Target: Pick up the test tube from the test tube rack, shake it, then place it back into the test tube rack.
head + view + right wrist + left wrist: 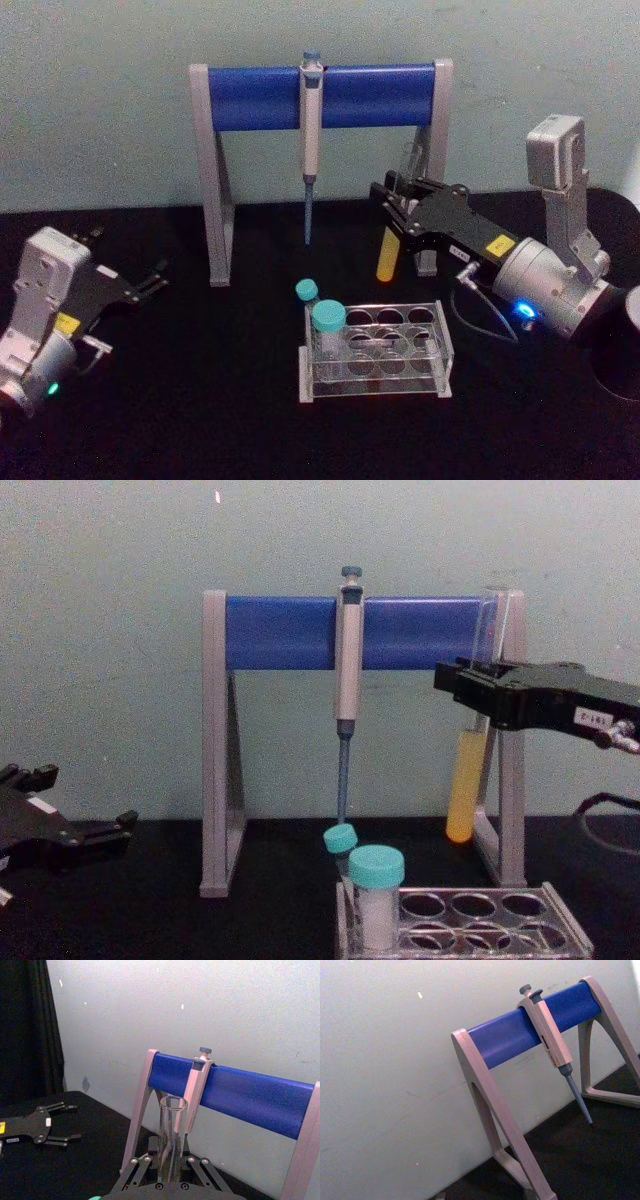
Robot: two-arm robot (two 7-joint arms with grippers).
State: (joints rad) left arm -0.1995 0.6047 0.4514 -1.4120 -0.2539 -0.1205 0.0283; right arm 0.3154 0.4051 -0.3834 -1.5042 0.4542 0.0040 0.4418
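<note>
Right jaws clamp the tube (pixel 386 262) upright, right of centre in the head view, raised just behind the rack (pixel 372 388). Left jaws stand wide and empty, lower left.

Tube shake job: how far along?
Done: test tube is out of the test tube rack, held clear of it. In hand: right hand grips its upper part, roughly upright. Remaining: shake can't be judged from a still; return to rack. Left hand parked open at left.
</note>
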